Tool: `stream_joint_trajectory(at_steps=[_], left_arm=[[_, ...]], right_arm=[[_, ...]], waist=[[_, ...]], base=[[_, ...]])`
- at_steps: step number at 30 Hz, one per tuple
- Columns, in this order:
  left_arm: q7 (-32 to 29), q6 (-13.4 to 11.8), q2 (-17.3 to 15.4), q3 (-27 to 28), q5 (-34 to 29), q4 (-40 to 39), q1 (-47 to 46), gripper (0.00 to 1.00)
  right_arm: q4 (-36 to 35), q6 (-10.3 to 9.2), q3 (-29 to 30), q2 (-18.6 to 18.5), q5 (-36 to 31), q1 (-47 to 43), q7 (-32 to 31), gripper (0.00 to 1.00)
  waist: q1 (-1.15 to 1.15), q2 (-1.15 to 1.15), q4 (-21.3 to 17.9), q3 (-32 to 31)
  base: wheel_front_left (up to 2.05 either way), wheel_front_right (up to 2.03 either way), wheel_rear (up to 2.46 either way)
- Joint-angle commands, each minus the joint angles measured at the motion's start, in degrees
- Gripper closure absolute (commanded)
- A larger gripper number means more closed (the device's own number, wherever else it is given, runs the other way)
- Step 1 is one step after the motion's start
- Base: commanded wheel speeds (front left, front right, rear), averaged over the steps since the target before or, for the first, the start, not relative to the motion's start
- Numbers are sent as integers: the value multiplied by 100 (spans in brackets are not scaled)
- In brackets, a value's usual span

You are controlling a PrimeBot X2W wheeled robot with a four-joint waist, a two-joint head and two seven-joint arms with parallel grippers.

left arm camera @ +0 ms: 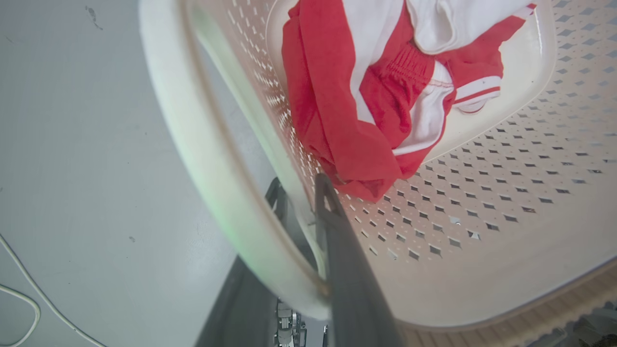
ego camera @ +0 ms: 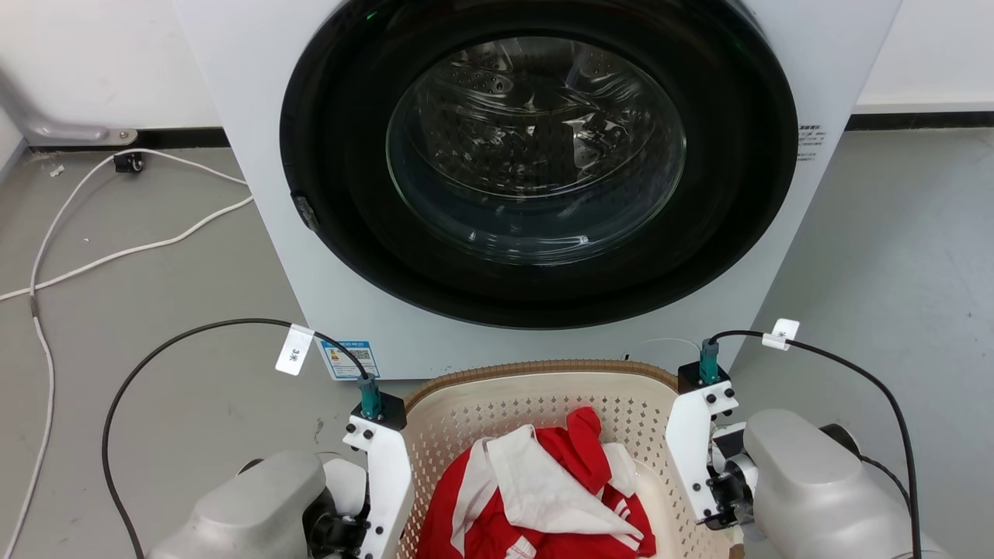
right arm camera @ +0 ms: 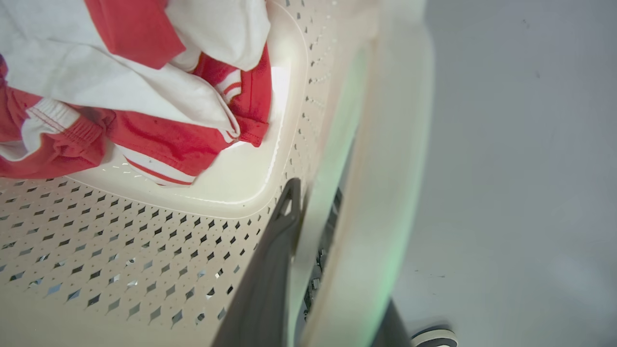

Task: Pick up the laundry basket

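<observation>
Laundry basket (ego camera: 536,404) sits at the bottom centre of the head view, just in front of the washing machine (ego camera: 835,46), with red-and-white clothes (ego camera: 536,497) heaped inside. Left gripper (left arm camera: 301,195), lower centre of its wrist view: one finger inside the perforated wall, one outside, pinched on the basket's side. Right gripper (right arm camera: 313,202) is clamped on the opposite wall the same way. Grey floor (ego camera: 155,272) all around.

The washing machine (ego camera: 536,171) stands close behind the laundry basket (ego camera: 543,366); bare floor (ego camera: 893,256) lies open on both sides.
</observation>
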State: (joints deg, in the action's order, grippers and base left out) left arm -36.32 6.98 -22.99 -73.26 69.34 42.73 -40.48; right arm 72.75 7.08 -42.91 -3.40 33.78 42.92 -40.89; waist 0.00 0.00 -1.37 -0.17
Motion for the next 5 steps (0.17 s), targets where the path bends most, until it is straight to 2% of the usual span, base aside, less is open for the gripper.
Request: stream_joint_trajectory(at_steps=[1,5], left_arm=[[18,83,109,-23,-24,-99,-135,100],[13,83,116,-23,-11,-93,-151,100]], right_arm=[[-55,75,-68,94,12,74,26,100],[-39,75,-92,95,46,85,28,100]], waist=[[0,0,-1,1],[0,0,2,2]], base=[[0,0,0],[0,0,0]])
